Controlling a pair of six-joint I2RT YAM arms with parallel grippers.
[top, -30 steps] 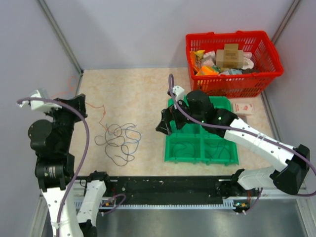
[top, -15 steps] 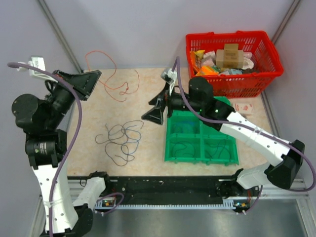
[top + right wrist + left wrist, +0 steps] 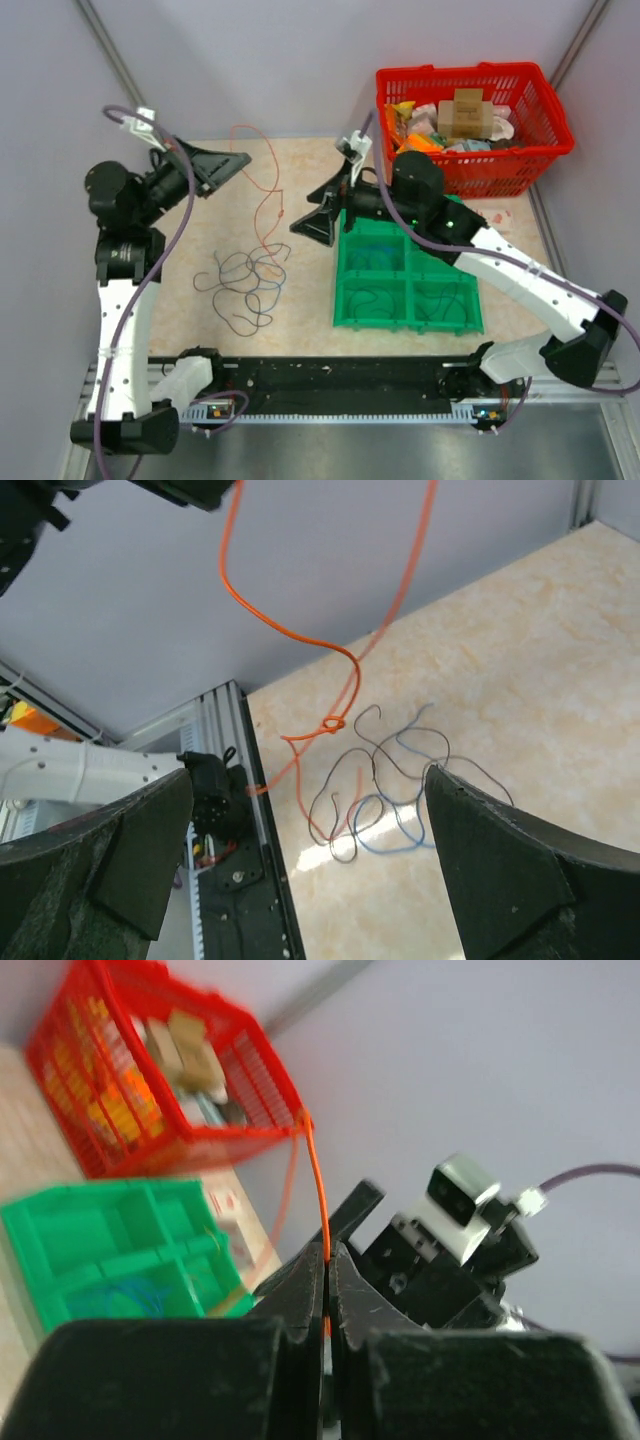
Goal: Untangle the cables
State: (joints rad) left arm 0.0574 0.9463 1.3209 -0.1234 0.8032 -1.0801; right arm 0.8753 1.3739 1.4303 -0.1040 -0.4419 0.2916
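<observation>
Mottled beige desk (image 3: 300,180); centre-left, thin dark and blue cables (image 3: 245,285) lie looped. Left pincer (image 3: 240,160) clamps tight on a hair-thin orange cable (image 3: 317,1190); right pincer (image 3: 318,205) gapes wide, empty.

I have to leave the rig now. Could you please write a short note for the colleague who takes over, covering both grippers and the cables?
Left gripper: shut on the orange cable, holding it high above the table.
Right gripper: open and empty, in the air beside the hanging orange cable.
Tangle of dark and blue cables: on the table, left of the green tray.
Done: a few cables lie in the tray's compartments.
Left: the orange cable's lower end hangs free of the tangle. Put it aside, then separate the rest.
</observation>
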